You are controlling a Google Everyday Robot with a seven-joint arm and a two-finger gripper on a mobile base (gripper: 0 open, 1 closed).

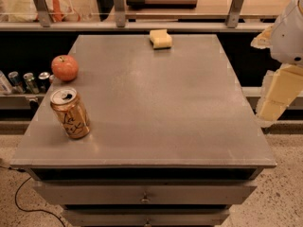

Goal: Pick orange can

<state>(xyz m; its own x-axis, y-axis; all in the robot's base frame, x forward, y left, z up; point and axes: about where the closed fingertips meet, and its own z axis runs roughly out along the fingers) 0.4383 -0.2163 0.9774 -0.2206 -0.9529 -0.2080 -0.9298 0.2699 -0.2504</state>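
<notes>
The orange can [70, 113] stands upright near the front left corner of the grey metal table [161, 103]. It is amber-orange with dark cursive lettering and a silver top. A round red-orange apple [65, 67] sits behind it at the table's left edge. My gripper [277, 98] hangs at the far right of the view, beyond the table's right edge, under the white arm [291, 32]. It is far from the can and holds nothing that I can see.
A yellow sponge [161, 39] lies at the back middle of the table. Several small silver-topped dark cans [26, 82] stand on a lower shelf to the left. A railing and counter run behind the table. Drawers sit below the tabletop.
</notes>
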